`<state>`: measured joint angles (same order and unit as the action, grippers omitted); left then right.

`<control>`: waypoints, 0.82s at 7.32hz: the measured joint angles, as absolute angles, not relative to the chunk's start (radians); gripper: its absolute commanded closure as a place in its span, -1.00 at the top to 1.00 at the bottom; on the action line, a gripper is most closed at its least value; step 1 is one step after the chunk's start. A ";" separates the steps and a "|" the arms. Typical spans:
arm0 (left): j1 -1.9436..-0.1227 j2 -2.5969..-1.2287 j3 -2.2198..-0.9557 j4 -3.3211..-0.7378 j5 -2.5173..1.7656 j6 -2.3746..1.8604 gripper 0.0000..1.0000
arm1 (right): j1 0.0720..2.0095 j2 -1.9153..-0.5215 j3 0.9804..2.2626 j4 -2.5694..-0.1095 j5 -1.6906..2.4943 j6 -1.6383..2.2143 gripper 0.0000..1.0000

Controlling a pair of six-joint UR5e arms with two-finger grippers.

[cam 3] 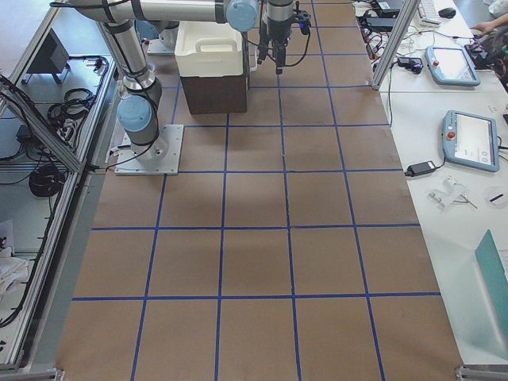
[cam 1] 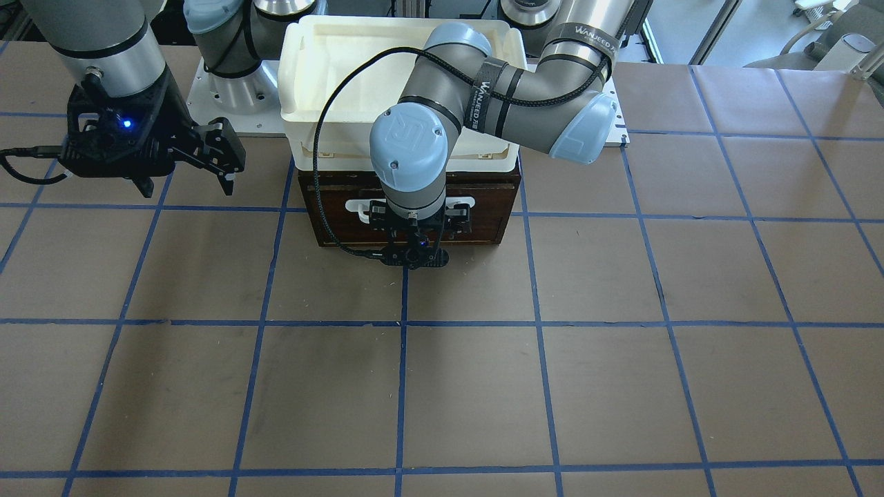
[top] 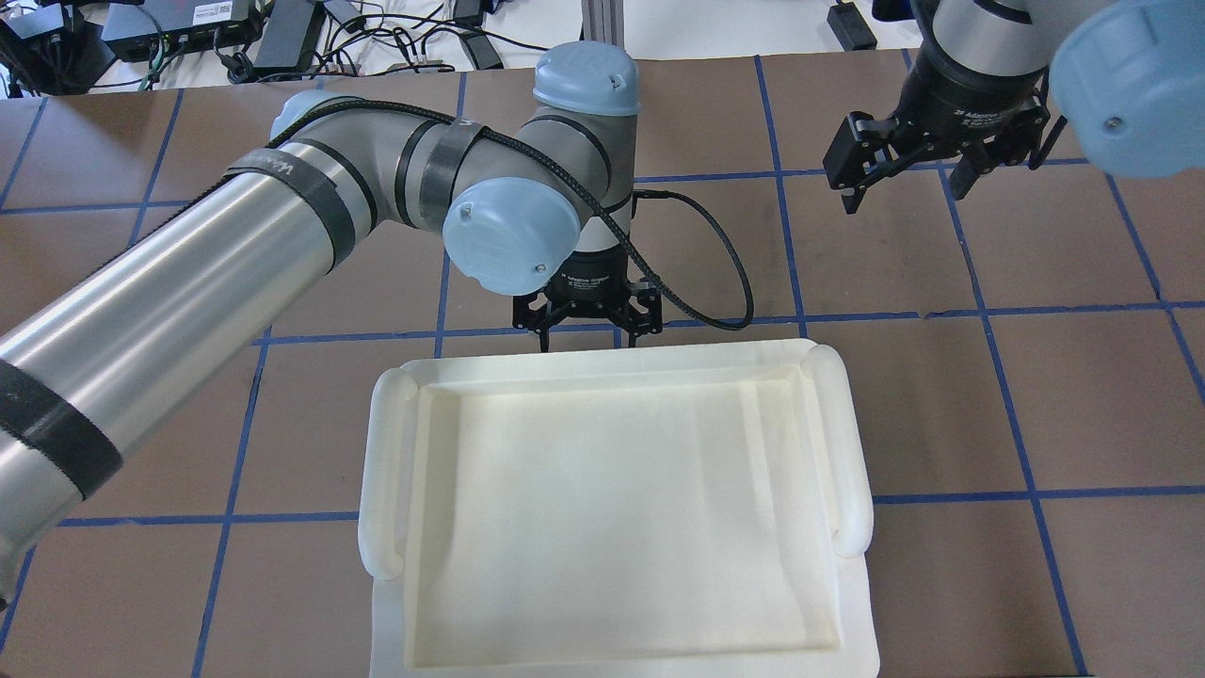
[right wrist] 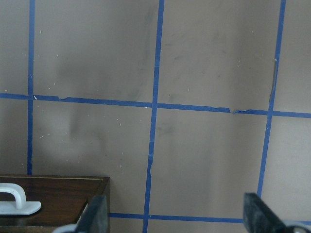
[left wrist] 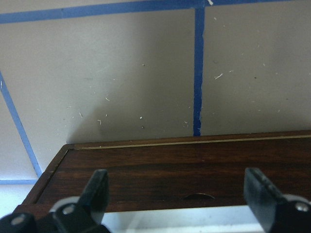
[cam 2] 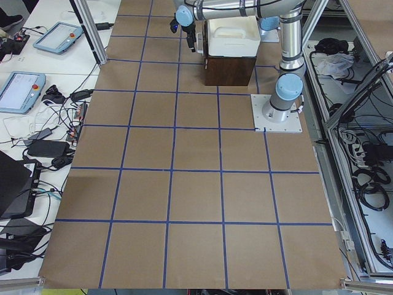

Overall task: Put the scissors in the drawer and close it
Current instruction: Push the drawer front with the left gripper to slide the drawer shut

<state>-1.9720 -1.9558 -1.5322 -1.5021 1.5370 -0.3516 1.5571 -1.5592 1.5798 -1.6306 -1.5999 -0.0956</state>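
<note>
The dark-brown wooden drawer (cam 1: 345, 224) sits in its cabinet under a white tray, its front flush and no pale interior showing. Its white bar handle (cam 1: 359, 207) runs across the front. My left gripper (cam 1: 416, 221) is open, one finger (left wrist: 97, 189) on each side of the handle's middle, close against the drawer front (left wrist: 170, 174). My right gripper (cam 1: 186, 181) is open and empty, hovering above the table on the robot's right of the cabinet; its wrist view shows the drawer's corner (right wrist: 58, 194). The scissors are not in any view.
A white plastic tray (top: 847, 443) sits on top of the cabinet and hides it from overhead. Brown paper with a blue tape grid (cam 1: 442, 386) covers the table. The robot's base plates (cam 2: 276, 114) stand behind the cabinet.
</note>
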 measured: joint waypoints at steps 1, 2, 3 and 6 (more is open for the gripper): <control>-1.972 -1.953 -1.533 -1.515 1.537 -0.357 1.00 | 1.557 -1.560 1.580 -1.631 -1.600 -0.096 1.00; -1.971 -1.951 -1.533 -1.529 1.536 -0.363 1.00 | 1.557 -1.560 1.579 -1.630 -1.600 -0.096 1.00; -1.971 -1.951 -1.533 -1.537 1.535 -0.367 1.00 | 1.557 -1.560 1.579 -1.630 -1.600 -0.097 1.00; -1.956 -1.944 -1.477 -1.503 1.540 -0.357 1.00 | 1.557 -1.559 1.579 -1.632 -1.599 -0.097 1.00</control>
<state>-1.9559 -1.9440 -1.4771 -1.5034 1.5401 -0.3571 1.5570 -1.5588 1.5791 -1.6321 -1.5985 -0.0967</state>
